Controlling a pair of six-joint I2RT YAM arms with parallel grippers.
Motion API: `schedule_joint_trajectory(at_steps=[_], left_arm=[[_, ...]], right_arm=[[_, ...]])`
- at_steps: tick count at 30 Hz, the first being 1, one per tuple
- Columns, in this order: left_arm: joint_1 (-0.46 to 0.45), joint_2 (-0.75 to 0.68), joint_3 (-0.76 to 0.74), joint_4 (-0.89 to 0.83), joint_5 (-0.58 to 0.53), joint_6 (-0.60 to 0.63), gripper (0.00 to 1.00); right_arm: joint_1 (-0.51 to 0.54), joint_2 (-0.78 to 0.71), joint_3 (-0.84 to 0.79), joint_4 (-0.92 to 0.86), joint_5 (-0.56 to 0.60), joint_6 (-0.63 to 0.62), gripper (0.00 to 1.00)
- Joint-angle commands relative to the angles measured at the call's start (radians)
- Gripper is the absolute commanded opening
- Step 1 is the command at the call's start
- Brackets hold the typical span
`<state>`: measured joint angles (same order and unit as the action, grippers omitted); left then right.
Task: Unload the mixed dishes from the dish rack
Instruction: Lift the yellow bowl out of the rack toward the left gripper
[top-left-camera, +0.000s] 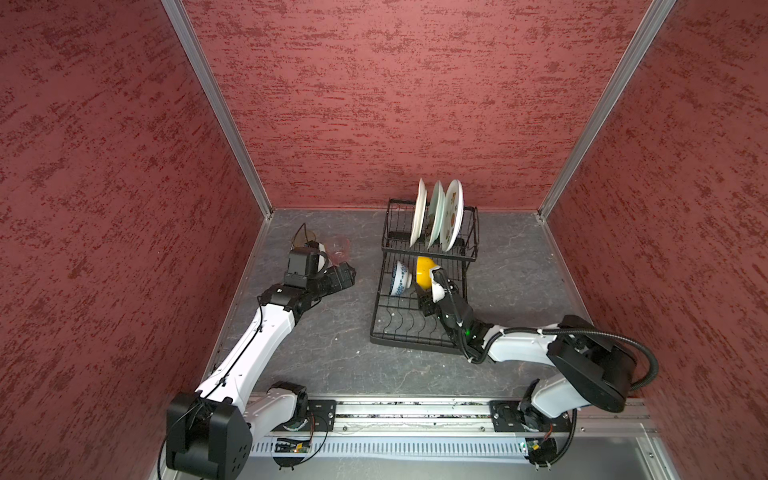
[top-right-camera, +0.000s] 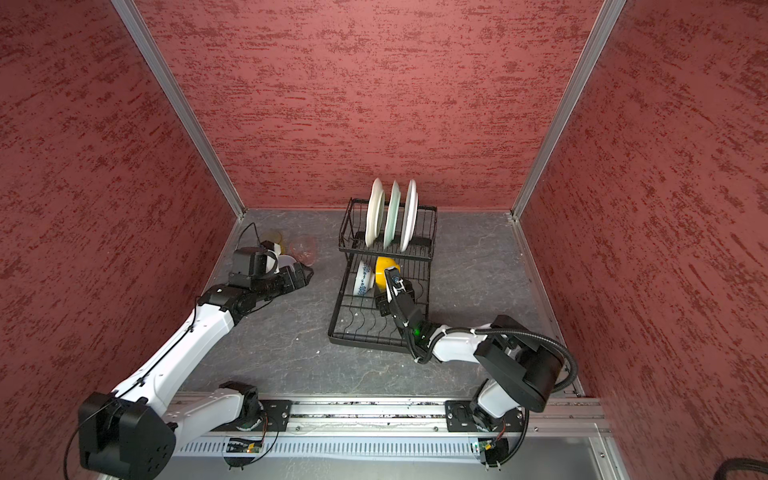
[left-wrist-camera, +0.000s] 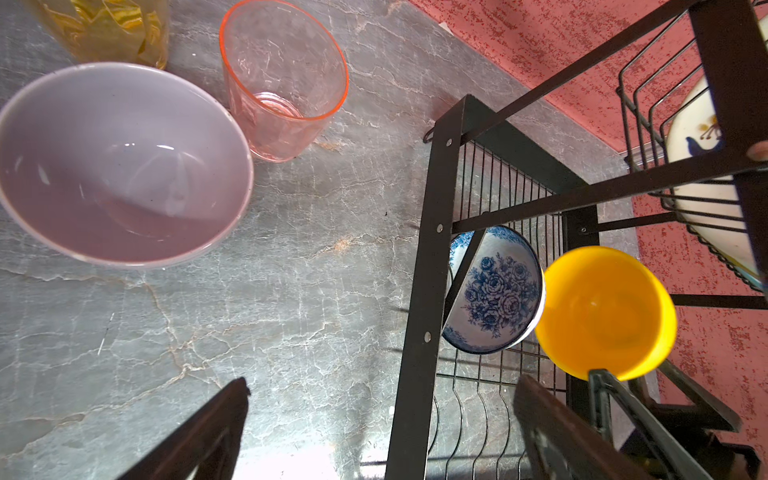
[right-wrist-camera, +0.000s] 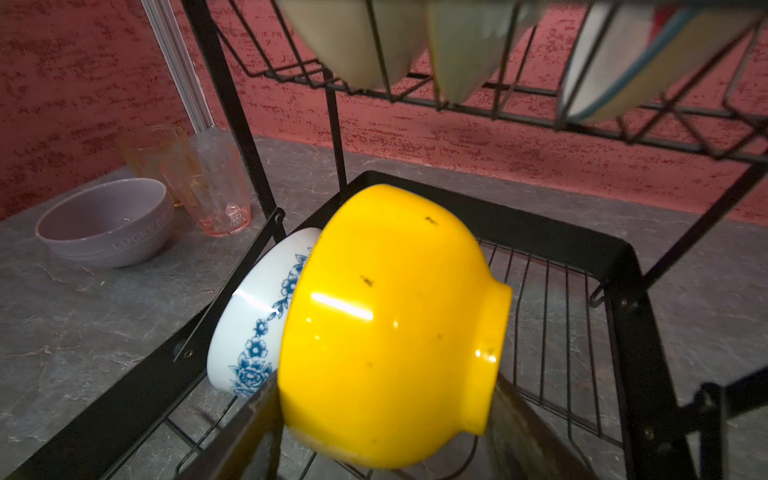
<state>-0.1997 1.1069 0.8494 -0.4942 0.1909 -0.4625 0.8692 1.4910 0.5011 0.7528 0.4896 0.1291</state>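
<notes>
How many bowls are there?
3. A pale lilac bowl sits on the table beside the pink glass. A blue-flowered bowl and a yellow bowl stand on edge, side by side, in the rack's lower tier. None seems hidden.

The dish rack (left-wrist-camera: 417, 291) is black. 2 bowls are plain, the yellow bowl (right-wrist-camera: 390, 324) and the lilac bowl (left-wrist-camera: 116, 166); the white bowl (right-wrist-camera: 245, 336) has blue roses.

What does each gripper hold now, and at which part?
The right gripper clasps the yellow bowl at its lower side, one finger by the rim, one by the foot. The left gripper is open and holds nothing.
</notes>
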Motion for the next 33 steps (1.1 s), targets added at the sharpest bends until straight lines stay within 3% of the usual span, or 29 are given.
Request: schedule_joint_trajectory(at_steps=[1,14,24,33], left_arm=[[-0.013,-0.013,-0.010,0.029,0.016,0.004,1.00],[-0.100,0.018,-0.012,0.066,0.081,-0.037,1.00],[-0.201,0.043,-0.027,0.131,0.121,-0.086,1.00],[-0.219,0.104,-0.035,0.205,0.174,-0.103,1.00]], right_arm=[[0.008,-0.085,-0.032,-0.008,-0.049,0.090,0.58],[0.008,-0.284,-0.129,0.042,-0.329,0.281,0.58],[0.010,-0.241,-0.103,0.168,-0.496,0.347,0.57],[0.015,-0.172,-0.071,0.272,-0.590,0.395,0.57]])
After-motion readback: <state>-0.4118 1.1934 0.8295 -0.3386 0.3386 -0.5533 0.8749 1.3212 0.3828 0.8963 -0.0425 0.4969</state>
